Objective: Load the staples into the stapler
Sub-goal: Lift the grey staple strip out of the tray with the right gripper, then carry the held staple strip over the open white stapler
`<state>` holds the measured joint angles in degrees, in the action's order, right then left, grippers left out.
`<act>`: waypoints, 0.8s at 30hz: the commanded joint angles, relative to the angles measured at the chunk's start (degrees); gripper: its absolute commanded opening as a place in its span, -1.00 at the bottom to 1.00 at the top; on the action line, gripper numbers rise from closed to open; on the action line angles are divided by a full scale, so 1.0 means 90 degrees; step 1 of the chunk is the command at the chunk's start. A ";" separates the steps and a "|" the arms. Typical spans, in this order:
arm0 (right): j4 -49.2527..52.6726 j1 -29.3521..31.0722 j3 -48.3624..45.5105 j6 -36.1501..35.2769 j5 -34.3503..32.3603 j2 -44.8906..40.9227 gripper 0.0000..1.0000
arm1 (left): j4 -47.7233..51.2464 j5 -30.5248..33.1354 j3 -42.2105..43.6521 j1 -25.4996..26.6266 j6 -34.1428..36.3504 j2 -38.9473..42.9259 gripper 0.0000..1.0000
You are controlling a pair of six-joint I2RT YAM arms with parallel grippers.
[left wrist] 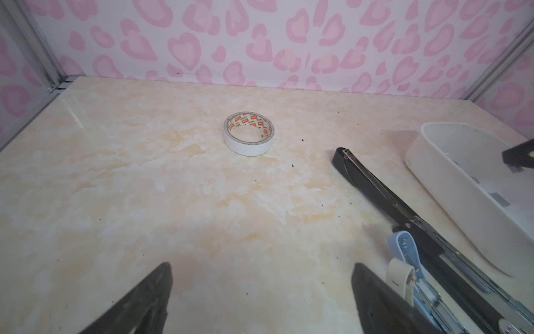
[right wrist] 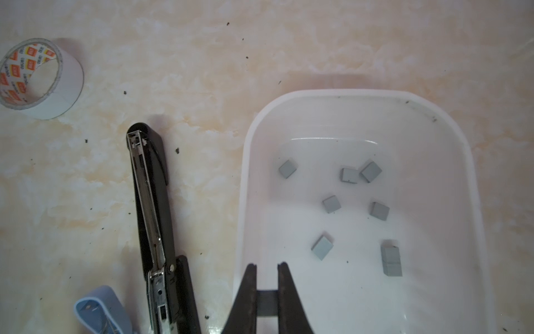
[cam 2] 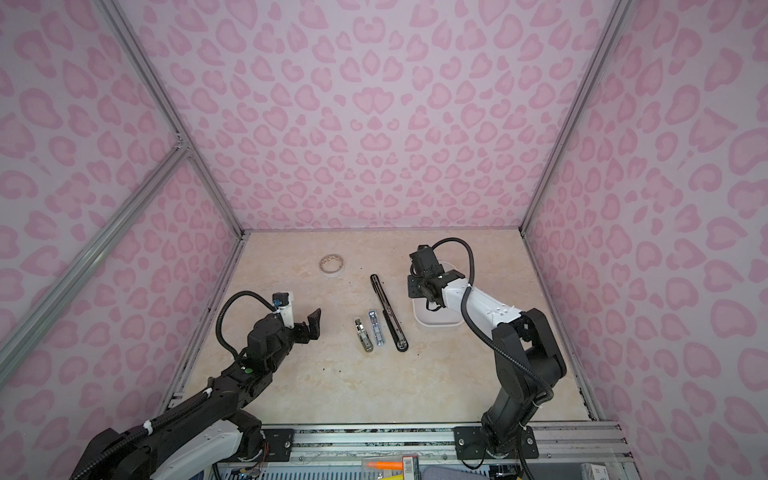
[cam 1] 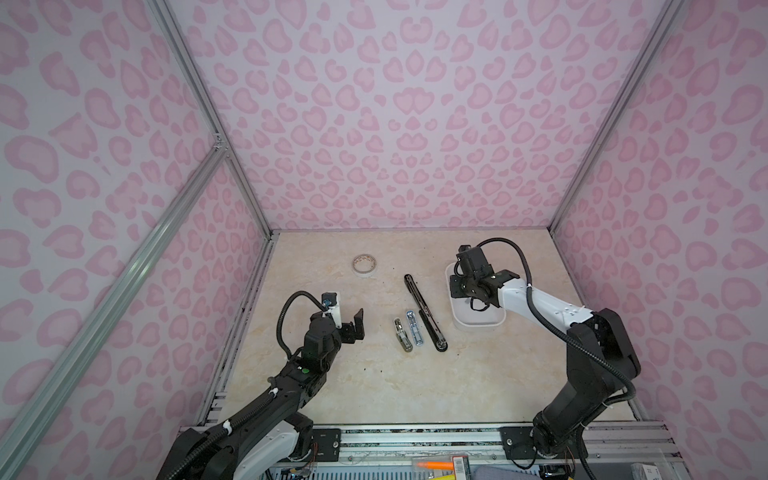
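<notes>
Several small grey strips of staples (right wrist: 331, 204) lie in a white tray (right wrist: 245, 173). My right gripper (right wrist: 267, 264) hangs over the tray's near end, shut on one strip of staples (right wrist: 267, 303) held between its fingers. A long black stapler (cam 1: 423, 309) (right wrist: 153, 202) lies opened out flat just left of the tray, its metal channel facing up. My left gripper (left wrist: 261, 264) (cam 1: 347, 322) is open and empty, low over bare table left of the staplers.
A small blue stapler (cam 1: 414, 328) and a small beige stapler (cam 1: 402, 336) lie side by side left of the black one. A roll of white tape (cam 1: 364, 264) sits further back. Pink patterned walls enclose the table on three sides.
</notes>
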<state>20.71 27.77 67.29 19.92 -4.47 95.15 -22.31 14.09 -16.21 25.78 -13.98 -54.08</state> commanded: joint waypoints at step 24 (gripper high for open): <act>-0.0921 0.3214 -0.1249 0.0637 -0.0616 -0.0390 -0.80 | 0.0049 0.0460 0.0922 -0.0011 -0.0455 0.2009 0.95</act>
<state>13.87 55.42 55.20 24.45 -8.29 90.21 -20.71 18.39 -8.05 25.67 -17.93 -35.92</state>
